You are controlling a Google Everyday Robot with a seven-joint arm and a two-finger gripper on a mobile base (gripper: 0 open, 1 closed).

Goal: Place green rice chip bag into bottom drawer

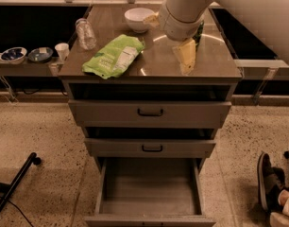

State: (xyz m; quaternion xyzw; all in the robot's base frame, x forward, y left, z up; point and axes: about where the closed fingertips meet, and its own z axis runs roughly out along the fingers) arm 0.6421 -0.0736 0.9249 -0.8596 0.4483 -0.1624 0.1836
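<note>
The green rice chip bag [115,56] lies flat on the left half of the cabinet top, white label panel facing up. The bottom drawer [149,186] is pulled out, its bare grey floor showing with nothing in it. My gripper [168,38] hangs from the big white arm over the right-middle of the top, to the right of the bag and apart from it. It is open and holds nothing. One cream fingertip [184,56] points down towards the top. The other [151,19] sticks out beside the bowl.
A white bowl [137,18] stands at the back of the top, and a clear plastic bottle [85,33] at the left. A dark green can [199,32] is partly hidden behind my arm. The two upper drawers [150,112] are shut. Small bowls and a cup [62,50] sit on a shelf at left. Someone's shoe [267,181] is at right.
</note>
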